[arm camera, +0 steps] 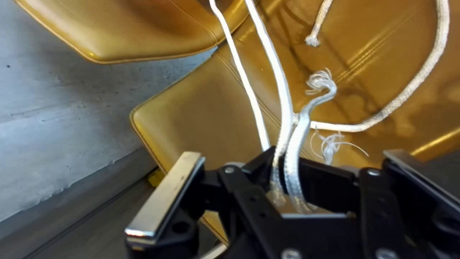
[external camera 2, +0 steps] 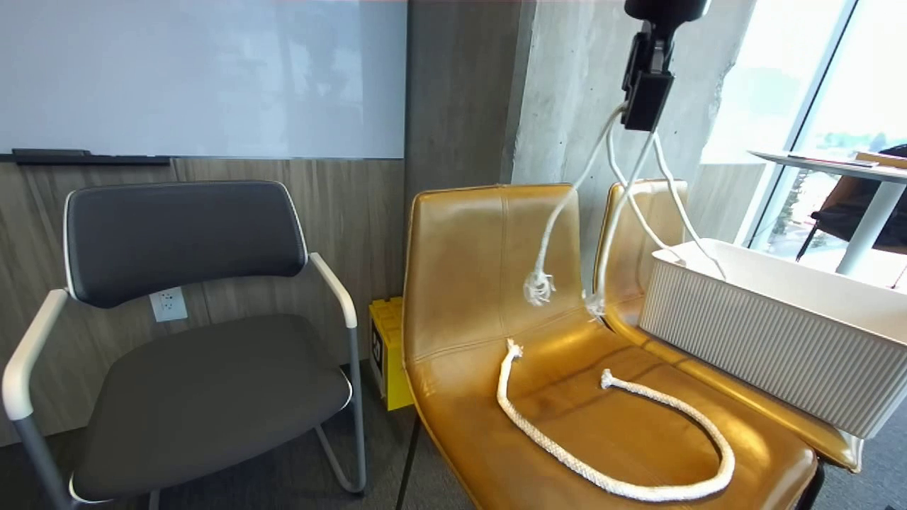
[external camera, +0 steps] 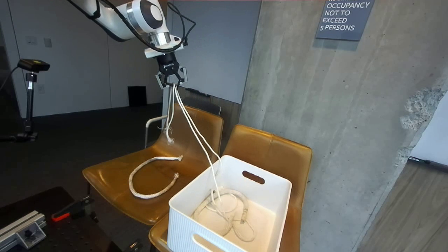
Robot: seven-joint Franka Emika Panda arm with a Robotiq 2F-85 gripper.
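Observation:
High above two brown leather chairs, my gripper (external camera: 174,84) is shut on thin white cords (external camera: 193,124). Two strands slant down from the fingers into a white ribbed bin (external camera: 185,231), and looser ends with frayed tips hang beside them over the seat. In the wrist view, the cords (arm camera: 284,97) pass between and over the black fingers (arm camera: 323,176); how tightly each strand is pinched is hidden. A thicker off-white rope (external camera 2: 609,482) lies in a U on the nearer chair seat, apart from the gripper. Inside the bin, another thick rope (external camera: 243,199) is coiled with thin cord.
The bin rests on one brown chair (external camera: 273,147), beside the other brown chair (external camera: 105,175). A concrete column (external camera: 350,122) rises behind them. A dark grey chair (external camera 2: 205,404) and a yellow box (external camera 2: 393,354) stand alongside. A camera on a stand (external camera: 30,98) is at the side.

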